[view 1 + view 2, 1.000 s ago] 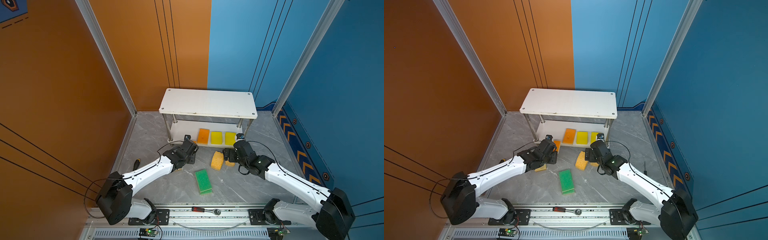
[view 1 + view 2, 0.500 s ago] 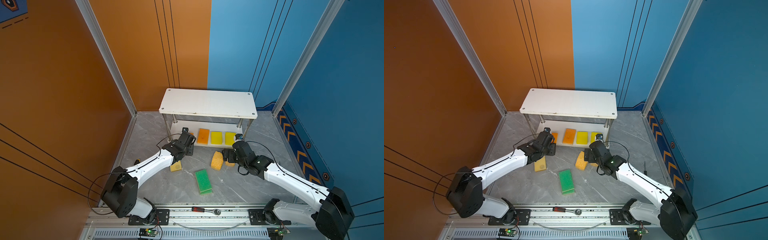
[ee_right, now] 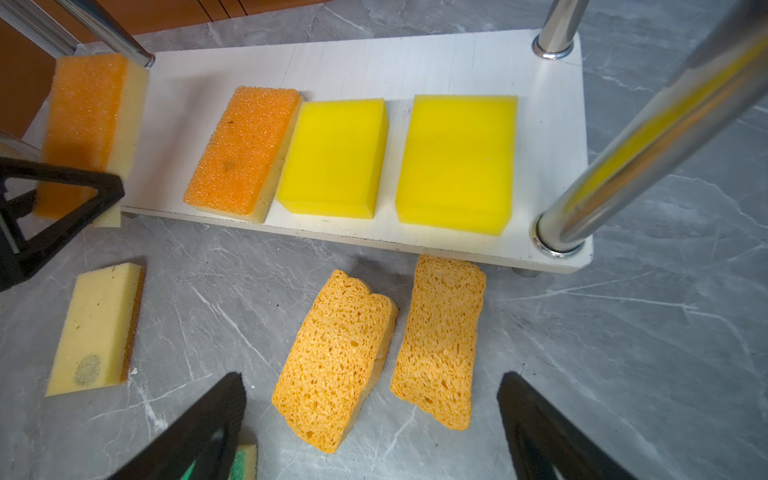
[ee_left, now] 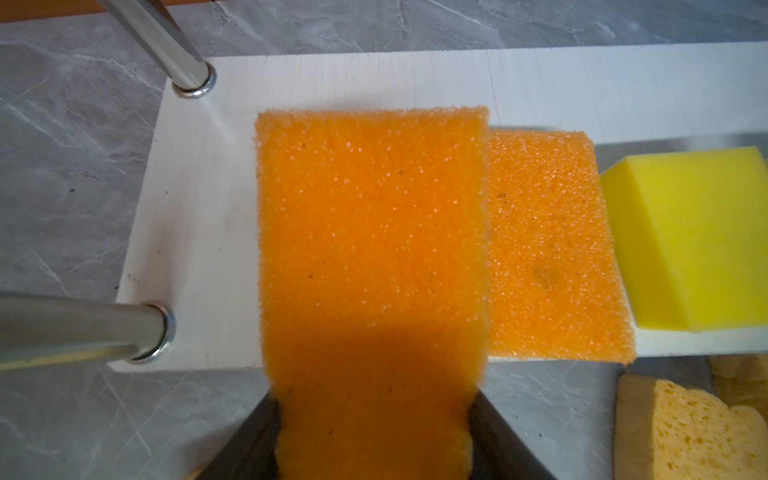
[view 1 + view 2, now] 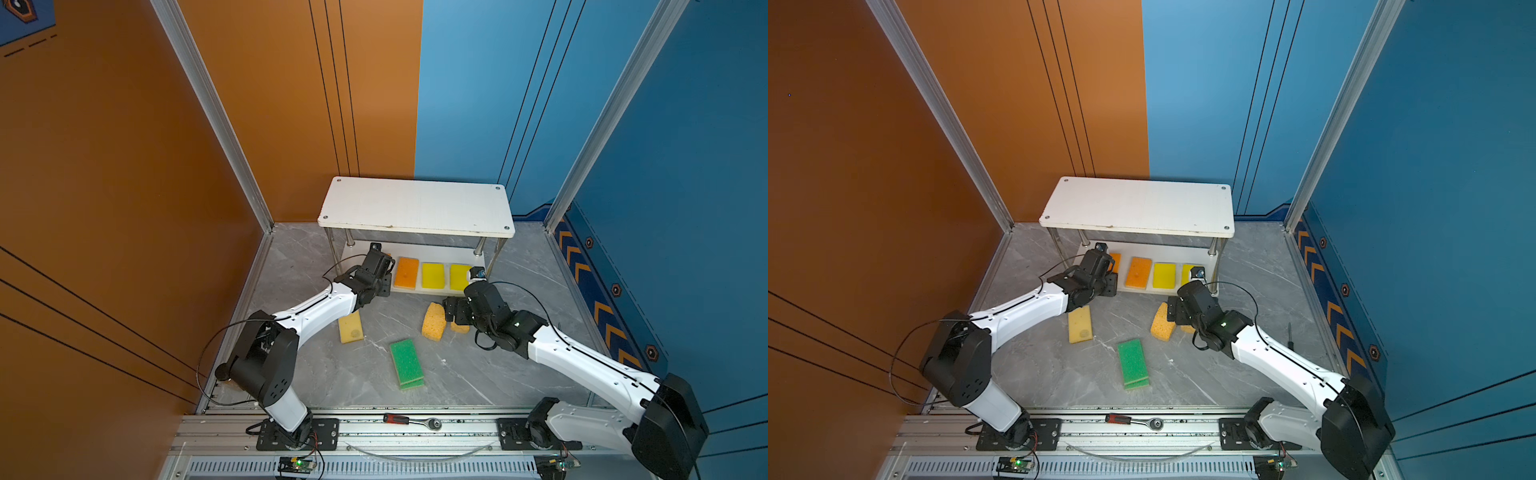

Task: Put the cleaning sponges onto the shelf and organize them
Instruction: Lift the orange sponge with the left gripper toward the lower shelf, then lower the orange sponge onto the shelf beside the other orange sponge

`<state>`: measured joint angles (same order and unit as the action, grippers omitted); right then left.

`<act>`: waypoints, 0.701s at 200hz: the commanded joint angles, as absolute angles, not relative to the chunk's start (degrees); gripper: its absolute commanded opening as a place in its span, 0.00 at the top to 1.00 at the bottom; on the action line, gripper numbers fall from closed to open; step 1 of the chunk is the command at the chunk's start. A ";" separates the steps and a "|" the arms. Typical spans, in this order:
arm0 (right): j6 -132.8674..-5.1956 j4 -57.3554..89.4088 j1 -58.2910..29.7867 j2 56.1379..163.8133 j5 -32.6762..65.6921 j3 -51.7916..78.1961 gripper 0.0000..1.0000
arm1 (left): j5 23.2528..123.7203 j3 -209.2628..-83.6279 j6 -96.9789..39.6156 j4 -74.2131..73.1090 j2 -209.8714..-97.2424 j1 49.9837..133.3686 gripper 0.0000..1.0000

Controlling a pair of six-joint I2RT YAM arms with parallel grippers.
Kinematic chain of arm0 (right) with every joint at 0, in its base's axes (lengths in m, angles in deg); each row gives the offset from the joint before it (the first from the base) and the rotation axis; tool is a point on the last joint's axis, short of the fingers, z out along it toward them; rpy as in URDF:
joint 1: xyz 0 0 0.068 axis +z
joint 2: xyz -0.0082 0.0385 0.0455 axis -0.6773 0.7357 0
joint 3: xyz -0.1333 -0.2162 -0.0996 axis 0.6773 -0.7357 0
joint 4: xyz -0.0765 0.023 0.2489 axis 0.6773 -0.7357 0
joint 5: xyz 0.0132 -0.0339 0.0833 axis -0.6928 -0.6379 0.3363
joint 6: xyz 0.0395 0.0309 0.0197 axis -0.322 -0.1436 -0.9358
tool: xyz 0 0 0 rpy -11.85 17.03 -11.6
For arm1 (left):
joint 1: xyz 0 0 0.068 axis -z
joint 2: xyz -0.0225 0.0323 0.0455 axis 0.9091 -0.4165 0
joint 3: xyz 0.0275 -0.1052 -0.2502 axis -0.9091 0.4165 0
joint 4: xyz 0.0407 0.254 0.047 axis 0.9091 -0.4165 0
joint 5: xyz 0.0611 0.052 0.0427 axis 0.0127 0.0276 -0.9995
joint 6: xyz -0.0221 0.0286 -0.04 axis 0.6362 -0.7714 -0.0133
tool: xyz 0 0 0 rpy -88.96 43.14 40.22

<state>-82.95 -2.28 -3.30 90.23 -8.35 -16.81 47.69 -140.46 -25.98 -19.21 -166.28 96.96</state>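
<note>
The left tool [image 4: 374,436] is clamped on the near end of an orange-topped sponge [image 4: 370,232], orange face up, carrying it over the left end of the shelf's lower board [image 4: 199,216]. I cannot tell whether its far end touches the board. The coming move turns on the bare slot under it, between the two left chrome posts and the orange sponge already lying there [image 4: 548,249]. The held sponge's long axis runs front to back across the board, parallel to that neighbour and just beside it, so I judge that it needs little more than lowering and letting go, with care not to ride up on the neighbour's edge. Past that come two bright yellow sponges [image 3: 336,158] [image 3: 457,162], filling the row toward the right posts. The right tool [image 3: 372,378] hangs with its jaws wide and nothing in them, right above two porous sponges [image 3: 332,357] [image 3: 440,340] that lie side by side on the counter just in front of the board, long axes pointing at the shelf. This arm is plainly the nearer to them. Elsewhere on the counter lie a sponge pale side up [image 5: 350,327] near the left arm, and two green sponges stacked [image 5: 406,363] in the middle. No brand, label or writing can be read on anything.
</note>
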 commanded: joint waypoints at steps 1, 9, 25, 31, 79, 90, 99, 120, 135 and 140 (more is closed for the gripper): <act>-83.68 -3.21 -3.08 89.83 -10.08 -15.79 0.06 | 49.38 -143.28 -26.89 -19.00 -168.60 96.03 0.40; -83.63 -3.22 -3.08 89.72 -10.12 -15.93 0.06 | 49.75 -143.89 -26.79 -19.09 -169.43 95.76 0.40; -83.58 -3.19 -3.08 89.59 -10.17 -15.98 0.06 | 50.23 -145.01 -26.61 -19.10 -170.99 95.45 0.40; -83.52 -3.19 -3.13 89.51 -10.17 -16.05 0.06 | 50.23 -145.36 -26.61 -19.10 -171.44 95.37 0.40; -83.67 -3.20 -3.26 87.86 -10.70 -17.09 0.06 | 51.28 -146.34 -26.29 -19.12 -173.17 95.01 0.39; -83.71 -3.21 -3.34 87.36 -10.81 -17.37 0.06 | 51.17 -146.58 -26.39 -19.10 -173.57 94.96 0.39; -83.74 -3.19 -3.35 87.11 -10.79 -17.64 0.06 | 51.41 -147.06 -26.48 -19.14 -173.92 94.84 0.39; -83.90 -3.37 -3.44 86.91 -10.67 -17.74 0.06 | 51.85 -147.64 -26.48 -19.12 -174.48 94.83 0.39; -83.94 -3.46 -3.44 86.90 -10.61 -17.64 0.06 | 51.96 -148.01 -26.65 -19.14 -175.02 94.87 0.39; -83.94 -3.47 -3.44 86.78 -10.65 -17.64 0.06 | 51.94 -148.05 -26.74 -19.17 -175.18 94.83 0.39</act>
<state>-82.95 -2.28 -3.30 87.73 -8.79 -16.87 50.71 -146.45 -26.04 -19.12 -173.87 95.39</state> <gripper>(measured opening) 0.939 0.608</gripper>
